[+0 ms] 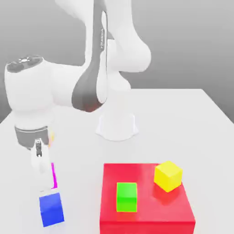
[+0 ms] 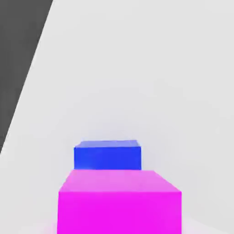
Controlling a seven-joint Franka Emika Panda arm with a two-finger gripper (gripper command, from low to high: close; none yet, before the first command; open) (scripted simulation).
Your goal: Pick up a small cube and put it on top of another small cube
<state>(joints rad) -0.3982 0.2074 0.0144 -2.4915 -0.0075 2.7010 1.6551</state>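
The small cube (image 1: 54, 176) is magenta and shows as a narrow strip beside my white finger (image 1: 41, 165) at the exterior view's left. My gripper (image 1: 49, 182) is shut on it. In the hand view the small cube (image 2: 119, 201) looms close to the camera. The other small cube (image 1: 51, 209), plain blue, rests on the white table just in front of and below the gripper. In the hand view this blue cube (image 2: 108, 155) lies right behind the magenta one. Whether the magenta cube is off the table I cannot tell.
A red block (image 1: 146, 215) lies on the table (image 1: 183, 119) at the exterior view's lower right, carrying a green cube (image 1: 126, 197) and a yellow cube (image 1: 168, 176). The arm's white base (image 1: 117, 125) stands mid-table.
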